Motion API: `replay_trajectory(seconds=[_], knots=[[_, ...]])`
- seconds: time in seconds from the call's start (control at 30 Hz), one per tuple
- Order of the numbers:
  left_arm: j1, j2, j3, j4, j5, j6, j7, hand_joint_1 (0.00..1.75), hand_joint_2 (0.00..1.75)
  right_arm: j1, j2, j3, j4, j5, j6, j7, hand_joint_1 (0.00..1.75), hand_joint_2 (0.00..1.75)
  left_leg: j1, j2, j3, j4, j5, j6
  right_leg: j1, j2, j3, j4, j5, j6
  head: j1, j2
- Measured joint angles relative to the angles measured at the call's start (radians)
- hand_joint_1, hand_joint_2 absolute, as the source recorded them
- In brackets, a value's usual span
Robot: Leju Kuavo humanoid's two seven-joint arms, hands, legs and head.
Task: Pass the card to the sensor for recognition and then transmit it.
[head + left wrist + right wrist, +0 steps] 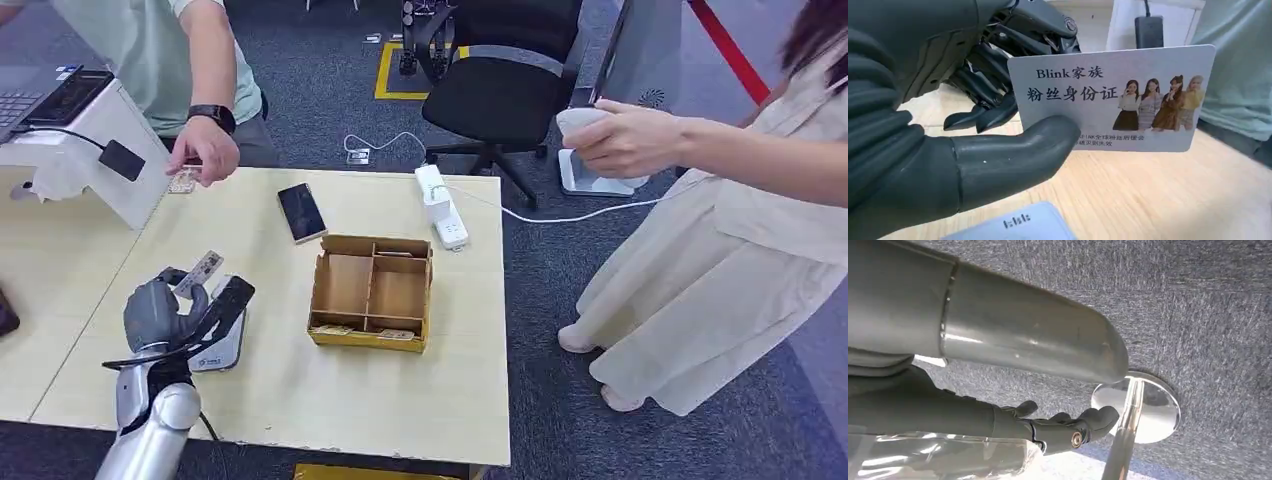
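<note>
Left hand (pixel 165 312) first: dark grey fingers and a thick thumb are pinched on a pale rectangular plastic card (pixel 198 272), printed with black characters and a row of small figures. Its other fingers curl behind the card, so it holds nothing else. The hand hangs low over the near left part of the wide light-wood table (pixel 300 390).

Beyond it, at the far left of the table, stands a white slanted housing (pixel 95 140) with a dark tablet on top and a small black square sensor pad (pixel 121 159) cabled to its sloping face. From the hand, that pad lies away from the robot and a little to its left, well apart. The card's long axis points up and away, so I judge the coming move to be a forward reach, and the left arm is the nearer one.

A person's hand (pixel 203 150) rests at the table's far edge beside the housing.

Right hand (pixel 1068 427) hangs by the carpet floor, fingers loosely apart, holding nothing.
</note>
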Motion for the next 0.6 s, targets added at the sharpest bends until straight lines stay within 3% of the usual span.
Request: replay_trajectory(seconds=[0.2, 0.43, 0.6], knots=[[0.004, 0.027, 0.0, -0.017, 0.017, -0.026, -0.001, 1.75, 1.75, 0.0, 0.0, -0.007, 0.0, 0.0, 0.001, 0.0, 0.0, 0.0, 0.0, 0.0, 0.0, 0.0, 0.0, 0.0, 0.0, 0.0, 0.0, 0.0, 0.0, 0.0, 0.0, 0.0], [-0.024, 0.03, 0.0, -0.024, -0.008, 0.05, -0.017, 1.75, 1.75, -0.001, 0.0, -0.007, 0.0, 0.011, 0.0, -0.001, 0.0, 0.0, 0.0, 0.0, 0.0, 0.0, 0.0, 0.0, 0.0, 0.0, 0.0, 0.0, 0.0, 0.0, 0.0, 0.0], [-0.057, 0.033, 0.0, -0.024, -0.011, 0.06, -0.024, 1.75, 1.75, -0.003, 0.0, -0.007, 0.002, 0.014, 0.0, -0.001, 0.0, 0.0, 0.0, 0.0, 0.0, 0.0, 0.0, 0.0, 0.0, 0.0, 0.0, 0.0, 0.0, 0.0, 0.0, 0.0]])
